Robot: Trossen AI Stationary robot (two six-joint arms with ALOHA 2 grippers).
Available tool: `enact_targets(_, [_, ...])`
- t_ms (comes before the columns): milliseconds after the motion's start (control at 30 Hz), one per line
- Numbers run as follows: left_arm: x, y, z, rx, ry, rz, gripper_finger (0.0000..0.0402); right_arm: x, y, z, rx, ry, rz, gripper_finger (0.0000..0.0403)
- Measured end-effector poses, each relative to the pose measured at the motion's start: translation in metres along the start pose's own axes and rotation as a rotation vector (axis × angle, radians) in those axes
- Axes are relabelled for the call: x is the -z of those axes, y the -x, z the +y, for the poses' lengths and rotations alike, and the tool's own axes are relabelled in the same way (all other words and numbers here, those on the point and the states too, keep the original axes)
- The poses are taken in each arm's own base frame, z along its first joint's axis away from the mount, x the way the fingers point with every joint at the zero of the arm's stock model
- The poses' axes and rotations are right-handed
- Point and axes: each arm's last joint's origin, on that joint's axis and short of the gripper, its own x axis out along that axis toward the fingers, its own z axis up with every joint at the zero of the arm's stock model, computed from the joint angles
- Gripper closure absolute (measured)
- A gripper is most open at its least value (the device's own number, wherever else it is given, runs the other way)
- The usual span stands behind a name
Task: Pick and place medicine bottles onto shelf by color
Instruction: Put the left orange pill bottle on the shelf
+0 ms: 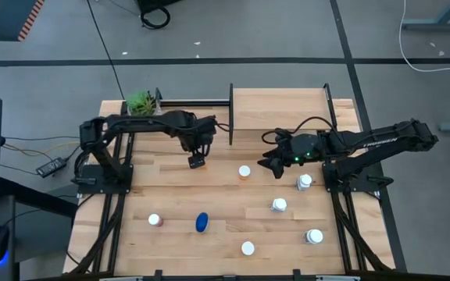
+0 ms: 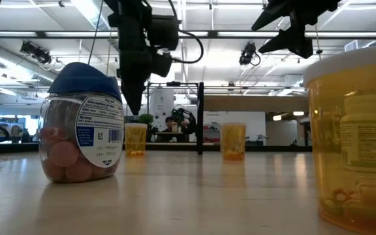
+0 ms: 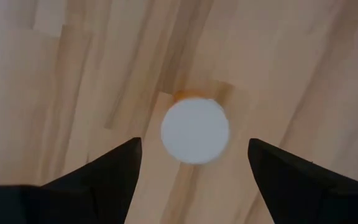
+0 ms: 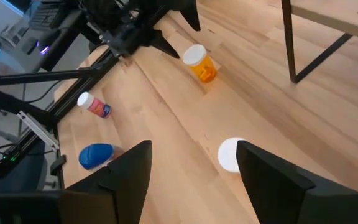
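Note:
My left gripper [image 3: 194,144] is open and points down over an upright orange bottle with a white cap [image 3: 195,130], a finger on either side above the cap, touching nothing. In the low view its tips [image 2: 134,104] hang just above that bottle [image 2: 136,138]. My right gripper [image 4: 194,144] is open and raised near the table's middle [image 1: 273,165], with a second white-capped orange bottle [image 1: 244,172] just beyond its fingers. The shelf [image 1: 280,109] of light wood stands at the far edge. A blue-capped bottle [image 1: 201,222] and a pink one [image 1: 155,220] stand nearer.
Several white-capped bottles stand on the right and near part of the table [image 1: 305,182], [image 1: 279,205], [image 1: 313,236], [image 1: 248,248]. A potted green plant [image 1: 141,101] sits at the far left corner. Black shelf posts [image 1: 231,113], [image 1: 328,109] rise behind the grippers.

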Motion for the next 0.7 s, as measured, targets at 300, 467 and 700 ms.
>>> enact_targets(300, [-0.006, -0.0094, -0.0006, -0.052, -0.03, -0.015, 0.0102, 0.0, 0.0001, 0.0, -0.001, -0.023, 0.0, 0.0159])
enact_targets(467, [-0.0062, -0.0093, -0.0018, -0.052, -0.029, -0.019, 0.0102, 0.0001, 0.0001, 0.0001, -0.002, -0.026, 0.002, 0.0159])
enact_targets(700, [-0.0063, -0.0091, -0.0034, -0.067, -0.062, -0.021, 0.0097, 0.0, 0.0001, 0.0001, -0.003, -0.026, 0.002, 0.0159])
